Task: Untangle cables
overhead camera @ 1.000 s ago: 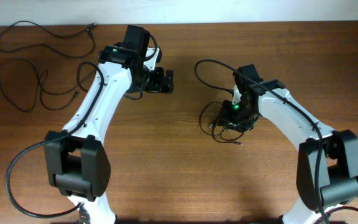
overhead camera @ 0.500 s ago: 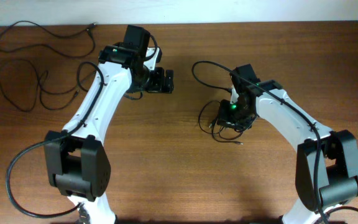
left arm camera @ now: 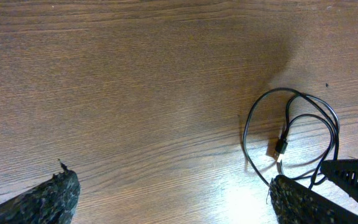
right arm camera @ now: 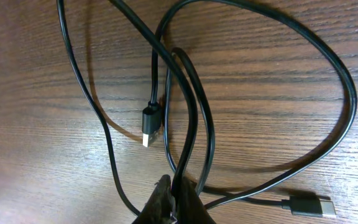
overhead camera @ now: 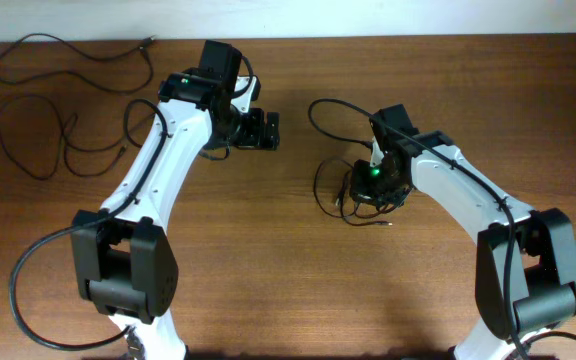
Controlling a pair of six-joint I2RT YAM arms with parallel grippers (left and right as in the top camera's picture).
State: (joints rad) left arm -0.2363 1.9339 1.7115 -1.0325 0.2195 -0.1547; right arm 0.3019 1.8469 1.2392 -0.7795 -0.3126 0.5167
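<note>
Right wrist: your right tool (right arm camera: 173, 200) is pinched shut on the looped cables (right arm camera: 190, 118); your left tool (left arm camera: 173, 196) stands wide open above open surface (left arm camera: 104, 74).

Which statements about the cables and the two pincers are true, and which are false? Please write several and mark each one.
1. The right pincer is shut on strands of the tangled cable. True.
2. The left pincer holds a cable. False: it is open, empty, above bare wood.
3. A loose cable lies near the table's far left corner, away from both pincers. True.
4. The table is white plastic. False: it is brown wood.
5. A plug of the tangled cable lies free on the wood, not clamped. True.
</note>
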